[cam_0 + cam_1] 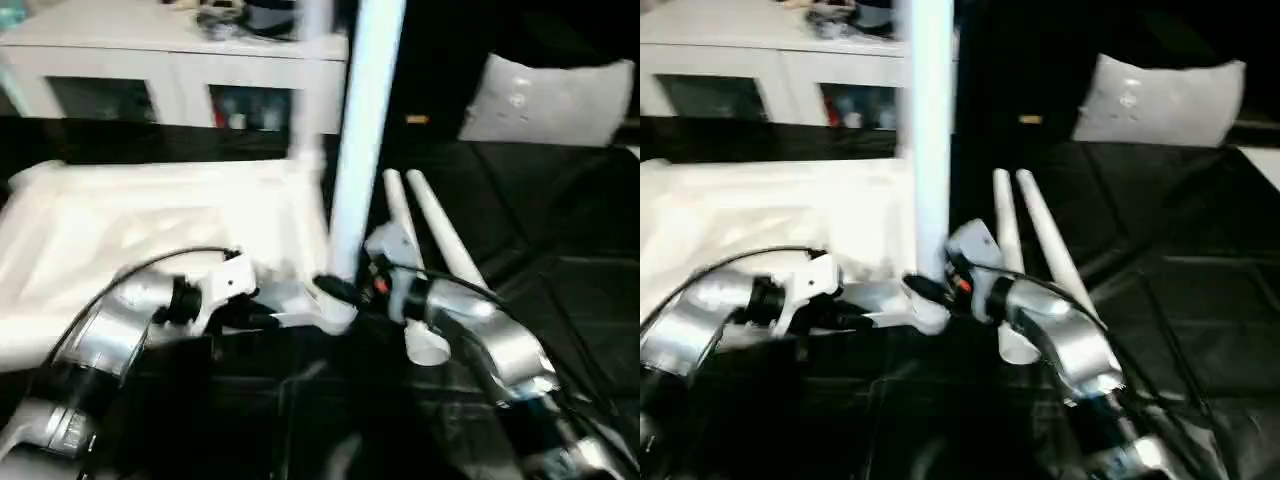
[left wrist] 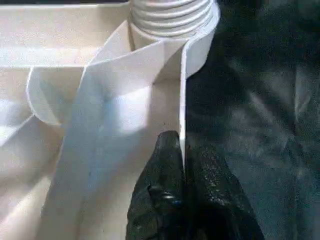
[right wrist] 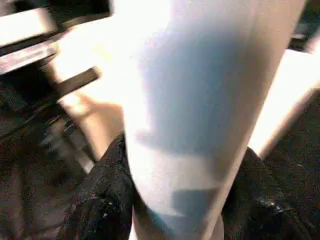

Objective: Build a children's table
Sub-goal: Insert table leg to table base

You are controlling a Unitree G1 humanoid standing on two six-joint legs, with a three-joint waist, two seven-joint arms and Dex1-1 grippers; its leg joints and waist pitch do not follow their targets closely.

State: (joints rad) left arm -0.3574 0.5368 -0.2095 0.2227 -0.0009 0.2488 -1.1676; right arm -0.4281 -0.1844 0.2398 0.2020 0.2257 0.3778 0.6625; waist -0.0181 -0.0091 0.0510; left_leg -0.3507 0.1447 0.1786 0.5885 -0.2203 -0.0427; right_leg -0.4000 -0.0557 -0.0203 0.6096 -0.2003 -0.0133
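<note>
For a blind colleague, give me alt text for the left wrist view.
The left gripper's black fingers are shut on the thin side wall of the white table top, upside down on a dark floor. Beyond them, a leg's threaded end sits in the corner socket.

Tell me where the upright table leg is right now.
The upright leg stands at the tabletop's right corner in the head view, gripped by the right pincer, with two spare legs lying just right.

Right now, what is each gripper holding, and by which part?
The right gripper grips the upright leg near its lower end. The left gripper pinches the thin edge wall of the tabletop by its corner socket.
</note>
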